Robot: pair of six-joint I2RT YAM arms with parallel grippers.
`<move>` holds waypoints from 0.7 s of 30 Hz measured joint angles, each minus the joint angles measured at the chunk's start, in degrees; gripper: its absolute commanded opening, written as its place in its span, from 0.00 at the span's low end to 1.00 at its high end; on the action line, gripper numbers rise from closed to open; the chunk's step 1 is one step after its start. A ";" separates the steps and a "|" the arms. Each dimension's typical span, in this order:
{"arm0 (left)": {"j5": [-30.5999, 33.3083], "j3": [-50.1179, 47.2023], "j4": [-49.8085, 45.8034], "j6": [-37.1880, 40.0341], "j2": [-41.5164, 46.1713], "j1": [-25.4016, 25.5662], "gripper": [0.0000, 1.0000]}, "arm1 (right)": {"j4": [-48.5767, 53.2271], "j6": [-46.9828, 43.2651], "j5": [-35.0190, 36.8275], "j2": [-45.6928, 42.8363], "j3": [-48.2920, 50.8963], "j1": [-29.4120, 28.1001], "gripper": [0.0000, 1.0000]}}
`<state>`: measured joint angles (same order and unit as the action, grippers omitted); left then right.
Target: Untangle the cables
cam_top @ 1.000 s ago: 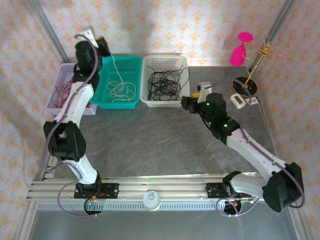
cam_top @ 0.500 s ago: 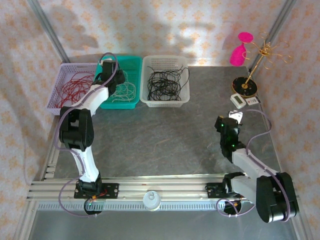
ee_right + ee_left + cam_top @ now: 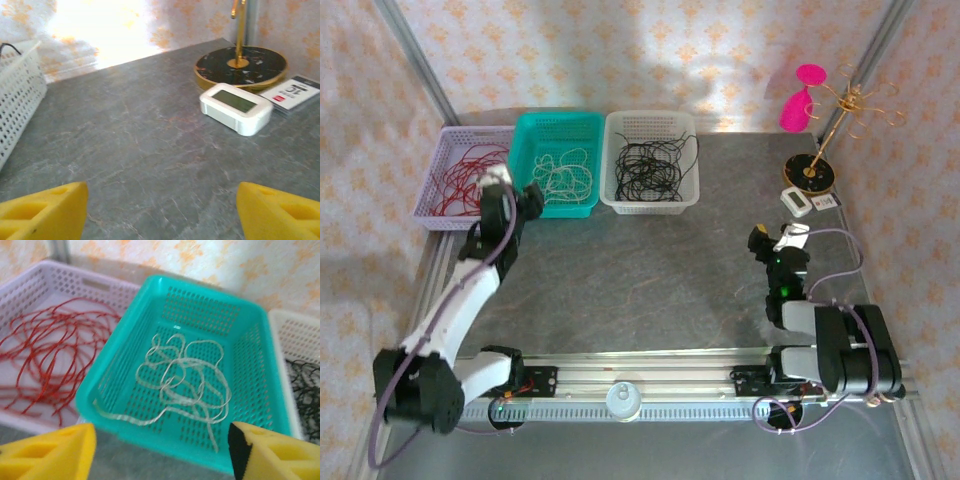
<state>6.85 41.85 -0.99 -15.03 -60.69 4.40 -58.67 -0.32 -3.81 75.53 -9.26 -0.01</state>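
Observation:
The cables lie sorted by colour in three baskets at the back. Red cables (image 3: pixel 460 180) (image 3: pixel 45 355) are in the lilac basket (image 3: pixel 432 212). White cables (image 3: pixel 565 175) (image 3: pixel 185 380) are in the teal basket (image 3: pixel 520 150) (image 3: pixel 150 427). Black cables (image 3: pixel 650 165) (image 3: pixel 305 390) are in the white basket (image 3: pixel 615 200). My left gripper (image 3: pixel 510 192) (image 3: pixel 162 455) hovers open just in front of the teal basket, nothing between its yellow fingers. My right gripper (image 3: pixel 775 240) (image 3: pixel 162 210) is open over bare table at the right.
A white timer (image 3: pixel 798 203) (image 3: pixel 237 107), a small card (image 3: pixel 295 92) and a gold stand on a black round base (image 3: pixel 810 172) (image 3: pixel 240 65) sit at the back right, beside a pink object (image 3: pixel 798 100). The white basket's corner (image 3: pixel 20 105) shows left of the right gripper.
The left arm has drawn back and down from over the teal basket to its front edge. The right arm has folded back toward its base, away from the white basket.

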 measured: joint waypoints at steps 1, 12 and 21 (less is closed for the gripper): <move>1.03 -4.83 1.68 -0.09 2.56 0.00 0.82 | -2.54 0.00 -1.16 2.84 -0.31 0.48 0.81; 7.08 -31.98 35.52 6.86 2.21 -3.80 0.89 | -10.47 -1.36 -5.75 11.74 -2.69 0.74 1.00; -2.25 -38.29 76.56 10.43 -23.98 -6.08 0.89 | -10.54 -1.49 -5.14 11.74 -2.89 0.42 1.00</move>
<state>4.60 3.55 75.57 -4.60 -84.66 -1.67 -69.21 -1.80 -8.95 87.26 -12.14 0.40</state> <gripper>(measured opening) 0.889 0.996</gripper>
